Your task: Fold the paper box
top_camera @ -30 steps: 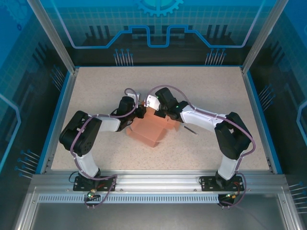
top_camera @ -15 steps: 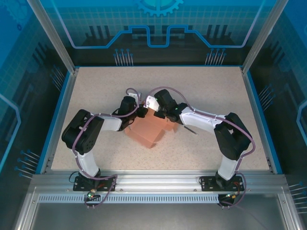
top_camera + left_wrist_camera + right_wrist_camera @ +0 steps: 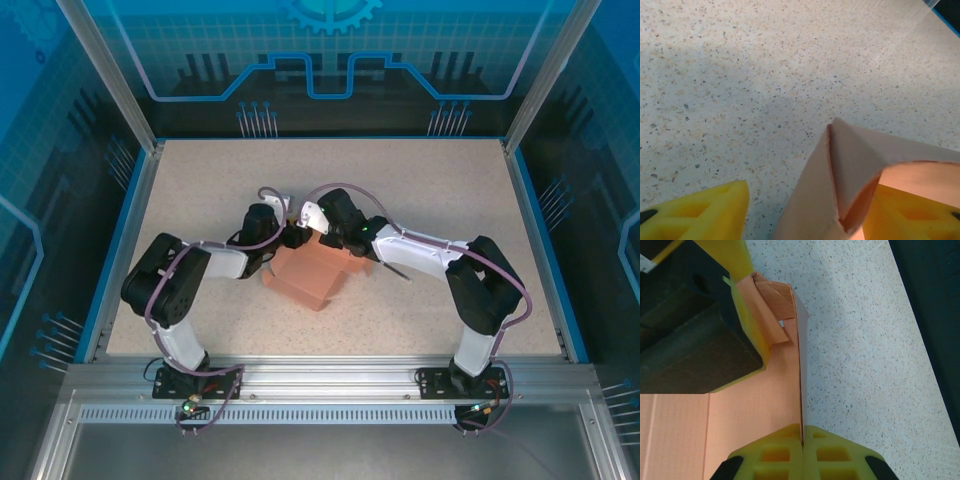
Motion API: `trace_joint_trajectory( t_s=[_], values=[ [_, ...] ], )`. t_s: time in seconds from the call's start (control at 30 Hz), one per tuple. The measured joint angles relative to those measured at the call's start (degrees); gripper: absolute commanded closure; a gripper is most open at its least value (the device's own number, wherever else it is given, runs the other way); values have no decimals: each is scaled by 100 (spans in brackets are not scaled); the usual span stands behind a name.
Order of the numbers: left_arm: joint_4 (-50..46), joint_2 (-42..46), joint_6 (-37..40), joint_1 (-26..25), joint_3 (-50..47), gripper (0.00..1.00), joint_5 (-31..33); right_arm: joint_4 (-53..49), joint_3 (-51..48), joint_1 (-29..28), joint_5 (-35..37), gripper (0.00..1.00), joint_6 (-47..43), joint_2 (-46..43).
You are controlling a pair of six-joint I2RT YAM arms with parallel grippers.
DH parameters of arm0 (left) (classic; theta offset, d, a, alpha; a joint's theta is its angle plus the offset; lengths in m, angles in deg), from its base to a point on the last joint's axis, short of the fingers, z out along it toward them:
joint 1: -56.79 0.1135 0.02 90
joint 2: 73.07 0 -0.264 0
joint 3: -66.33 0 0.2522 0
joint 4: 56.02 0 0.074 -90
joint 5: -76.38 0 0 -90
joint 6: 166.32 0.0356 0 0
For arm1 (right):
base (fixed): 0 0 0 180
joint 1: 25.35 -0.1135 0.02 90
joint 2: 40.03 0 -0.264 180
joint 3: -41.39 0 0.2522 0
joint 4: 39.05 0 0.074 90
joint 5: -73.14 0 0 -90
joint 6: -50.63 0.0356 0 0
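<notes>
The salmon-pink paper box lies partly folded at the table's middle, with both grippers meeting at its far edge. My right gripper is shut on the thin upright wall of the box, the card edge pinched between its yellow fingertips. My left gripper is open. A folded corner of the box stands between its yellow fingers, close against the right one. In the top view the left gripper and right gripper sit close together. The left gripper's black body rests over the box's inner face.
A thin dark stick lies on the speckled table just right of the box, under the right forearm. Blue rails and metal posts border the table on all sides.
My left gripper's jaws have opened from shut and let go of the box's corner. The right gripper has stayed shut on the wall, and both arms have barely shifted.
</notes>
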Motion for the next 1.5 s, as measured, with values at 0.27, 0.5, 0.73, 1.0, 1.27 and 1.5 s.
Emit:
trace_joint_trajectory(
  t_s=[0.27,0.5,0.73,1.0,1.27,1.5],
  values=[
    [101,240,-2,142,-133,36,-229,-2,9,0,52,100,-44,0],
    [-109,271,190,164,-140,47,-518,-9,9,2,48,100,-81,0],
    [-435,28,481,177,-70,47,-684,-151,170,39,-24,100,-85,0],
    [-721,-275,514,179,201,57,-723,-223,201,76,-129,100,-105,0],
    [-719,-461,494,179,293,69,-693,-284,201,76,-240,100,-103,0],
    [-719,-518,435,131,387,79,-208,-286,201,76,-319,100,-74,0]
  ],
)
